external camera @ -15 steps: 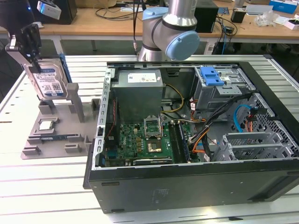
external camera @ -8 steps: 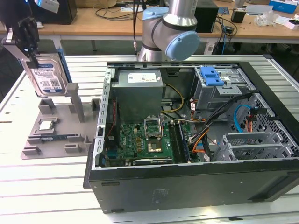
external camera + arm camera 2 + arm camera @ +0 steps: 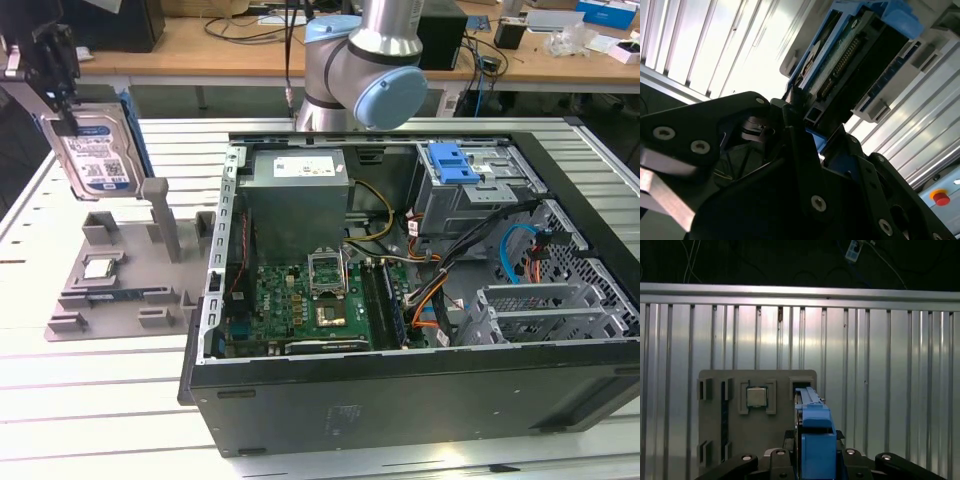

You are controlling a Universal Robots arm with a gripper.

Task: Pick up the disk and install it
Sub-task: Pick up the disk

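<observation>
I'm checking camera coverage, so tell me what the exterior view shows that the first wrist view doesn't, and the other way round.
Exterior view: the open computer case with its motherboard, and the disk with its labelled face, held above the grey fixture. First wrist view: a look straight down on the fixture, the disk edge-on, blue carrier frame foremost. Both: the pincer shut on the disk, the fixture, the small silver chip, the slatted table.

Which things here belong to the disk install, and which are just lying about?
Job in hand:
- the disk, gripped by the hand above the grey holder
- the open computer case
- likely its drive cage

Lying about:
- the grey holder
- the small square chip seated in it
- the cluttered far bench
</observation>
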